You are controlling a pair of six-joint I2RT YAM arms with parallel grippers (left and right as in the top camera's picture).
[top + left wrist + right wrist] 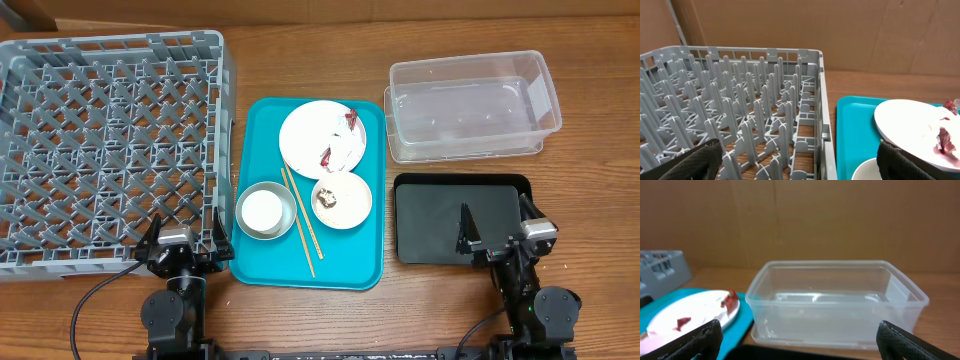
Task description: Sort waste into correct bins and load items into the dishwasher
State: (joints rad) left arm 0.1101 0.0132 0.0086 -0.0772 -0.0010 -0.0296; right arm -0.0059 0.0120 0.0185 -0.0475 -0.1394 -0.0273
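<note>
On the teal tray (262,262) lie a white plate (310,128) with crumpled white paper and red bits (342,148), a pinkish-white bowl (353,203) holding a dark brown lump (327,199) and rice, a grey metal bowl (285,197) with a small white cup (262,209) in it, and two wooden chopsticks (300,221). The grey dish rack (105,140) stands at the left. The clear tub (470,105) and black tray (440,215) are at the right. My left gripper (178,243) is open at the rack's front corner. My right gripper (495,232) is open over the black tray's front edge. Both are empty.
The left wrist view shows the rack (740,110), teal tray (852,130) and plate (912,127). The right wrist view shows the clear tub (835,302), plate (690,312) and a rack corner (662,270). A cardboard wall stands behind the table.
</note>
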